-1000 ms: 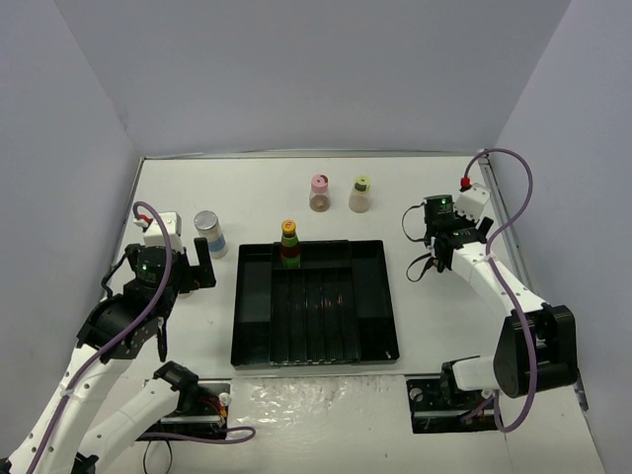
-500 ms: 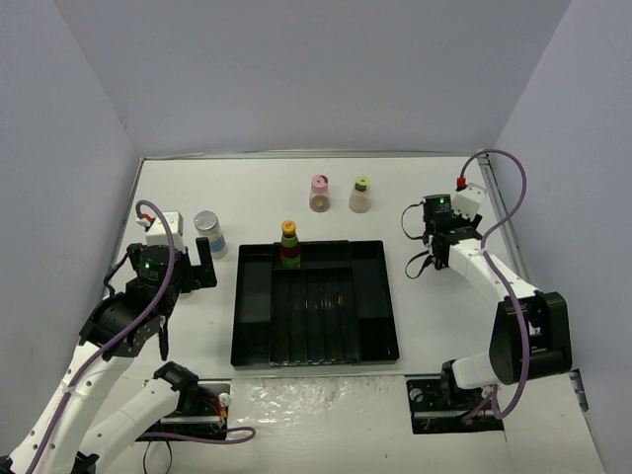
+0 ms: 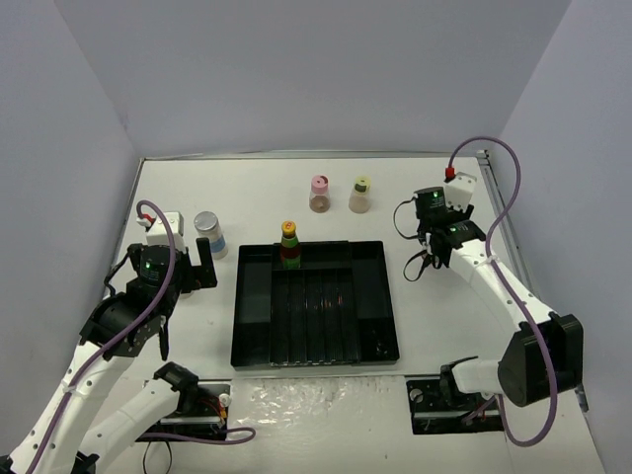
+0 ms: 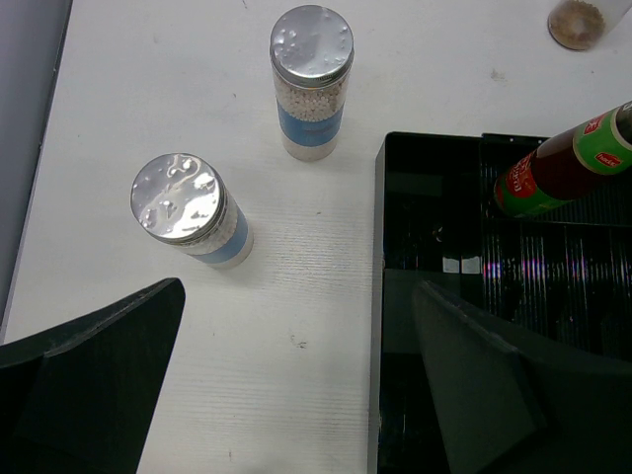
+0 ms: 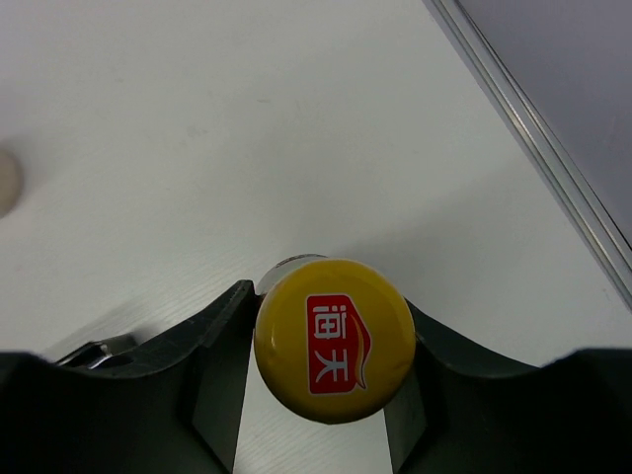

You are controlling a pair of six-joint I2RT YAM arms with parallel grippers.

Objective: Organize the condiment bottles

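One sauce bottle (image 3: 288,247) stands in the black tray (image 3: 316,361). Right of the tray, the right pincer (image 5: 331,321) clamps a yellow-capped bottle (image 5: 334,346). Left of it, the left pincer (image 4: 296,296) gapes empty near two shakers (image 4: 186,202). Four bottles wait untrayed.

My two arms are built alike: white shells on the long links, black housings at the joints. In the overhead view my left arm (image 3: 109,336) fills eight o'clock and my right arm (image 3: 494,286) four o'clock. A purple cable (image 3: 494,138) loops along each, ending in a red plug on a small white wrist block (image 3: 459,190). A green light (image 3: 432,197) glows on each black wrist housing. My left gripper (image 4: 296,395) has broad, matte black, wedge-shaped fingers. My right gripper (image 5: 321,341) has the same dark fingers with curved inner faces. Black base plates (image 3: 439,405) sit towards six o'clock.
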